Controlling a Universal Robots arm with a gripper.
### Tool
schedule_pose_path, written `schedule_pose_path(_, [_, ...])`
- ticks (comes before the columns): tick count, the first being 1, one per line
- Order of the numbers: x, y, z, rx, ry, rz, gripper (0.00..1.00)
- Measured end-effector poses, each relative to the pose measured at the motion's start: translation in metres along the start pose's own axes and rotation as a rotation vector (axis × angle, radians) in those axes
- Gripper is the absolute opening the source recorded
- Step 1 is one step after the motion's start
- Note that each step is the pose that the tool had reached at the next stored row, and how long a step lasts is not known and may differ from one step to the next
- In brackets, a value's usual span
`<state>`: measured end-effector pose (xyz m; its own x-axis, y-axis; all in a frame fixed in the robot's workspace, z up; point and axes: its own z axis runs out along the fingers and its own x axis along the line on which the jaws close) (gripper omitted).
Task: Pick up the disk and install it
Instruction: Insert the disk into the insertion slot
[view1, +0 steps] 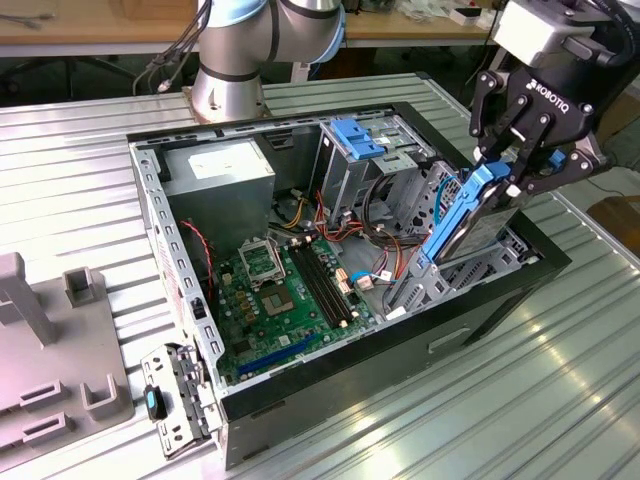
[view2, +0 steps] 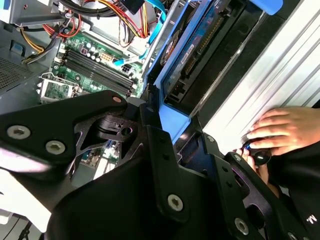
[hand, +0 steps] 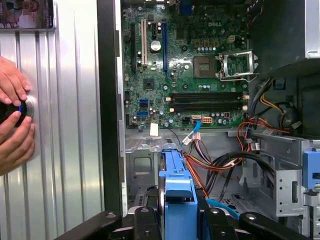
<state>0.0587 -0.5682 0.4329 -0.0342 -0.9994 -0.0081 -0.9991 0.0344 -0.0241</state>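
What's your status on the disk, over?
Gripper shut on the disk, tilted, lower end at the drive cage. Not seated. Cable bundle beside the cage; a person's hand outside the case.

The disk (view1: 452, 228) is dark grey in a bright blue frame; the gripper (view1: 515, 182) is black. The circuit board (view1: 285, 300) is green with black slots, the computer case (view1: 340, 368) black outside, silver inside. Wires (hand: 199, 167) run red, yellow, orange and black. The table (view1: 480, 400) is ribbed silver.

exterior view | disk (view1: 468, 222) clamped in pincer (view1: 515, 178) | cables (view1: 380, 205) crowd 9 o'clock | drive cage (view1: 345, 168) blocks 10 o'clock | case wall (view1: 545, 257) 4 o'clock | bench (view1: 560, 380) open 5 o'clock
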Motion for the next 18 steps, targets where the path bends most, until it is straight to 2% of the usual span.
schedule_pose_path(10, [0.0001,-0.0002,0.0105,-0.0003,0.0000,0.000,0.37])
schedule_pose_path(18, [0.0008,-0.0007,0.0243,-0.0003,0.0000,0.000,0.37])
